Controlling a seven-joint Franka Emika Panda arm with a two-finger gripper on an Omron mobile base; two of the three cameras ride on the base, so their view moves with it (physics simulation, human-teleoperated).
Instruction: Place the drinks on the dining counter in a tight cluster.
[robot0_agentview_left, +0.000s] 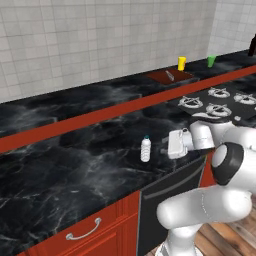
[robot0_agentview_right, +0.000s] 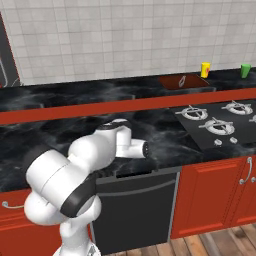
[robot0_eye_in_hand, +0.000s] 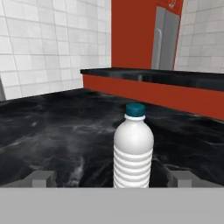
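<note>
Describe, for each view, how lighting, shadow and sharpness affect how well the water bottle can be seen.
Left base view: the water bottle stands small and soft-edged on the glossy veined worktop, evenly lit, shadow faint. Hand view: the bottle looms large and bright between the open gripper fingertips, ribs crisp. Right base view: the arm blocks it.

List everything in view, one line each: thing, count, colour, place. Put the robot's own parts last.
water bottle: one, pale with a blue-green cap, upright on the lower worktop, in front of the gripper
lower worktop: one, black marble, above red drawers
raised counter: one, black marble on a red panel, behind the worktop
cutting board: one, dark red, on the raised counter
yellow cup: one, on the raised counter
green cup: one, on the raised counter
stove burners: several, grey, right end of the worktop
gripper: one, open, fingertips either side of the bottle, apart from it
</note>
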